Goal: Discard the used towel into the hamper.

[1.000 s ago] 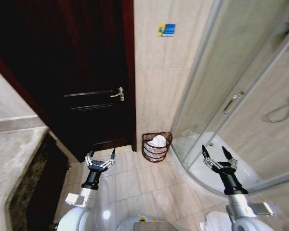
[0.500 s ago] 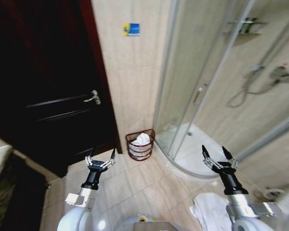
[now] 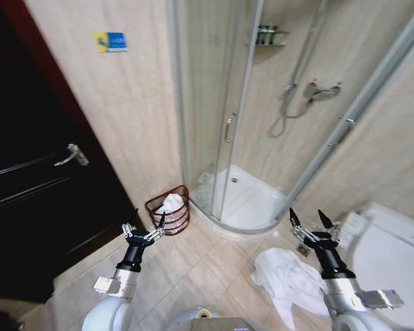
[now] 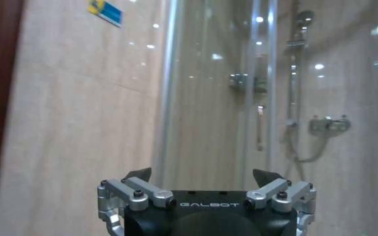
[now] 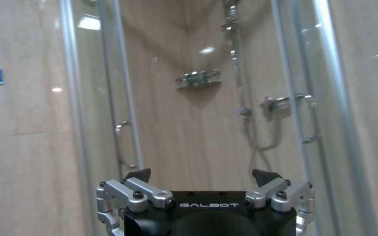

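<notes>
Wire basket: the hamper [image 3: 169, 213] stands on the tiled floor [image 3: 200, 265] against the beige wall, between the dark wooden door [image 3: 34, 200] and the curved glass shower stall [image 3: 224, 117].
Hamper contents: something white lies bunched inside it, rising to about the rim.
Towel: a crumpled white towel [image 3: 284, 277] lies on the floor near the shower tray's edge, well apart from the hamper and just beside the toilet [image 3: 390, 252].
Left gripper: the left gripper [image 3: 143, 225] is held low in front of the robot, its tips near the hamper's front in the head view; jaws spread wide and released, holding nothing. The left wrist view shows the same gripper [image 4: 202, 176] pointing at the wall and the shower glass.
Right gripper: the right gripper [image 3: 308, 221] is held up at the same height, above the far edge of the towel in the head view; jaws spread and released, nothing between them. In the right wrist view the gripper [image 5: 202, 175] faces the shower stall.
Wall sign: a small blue and yellow sign [image 3: 110, 41] is fixed high on the wall above the hamper.
</notes>
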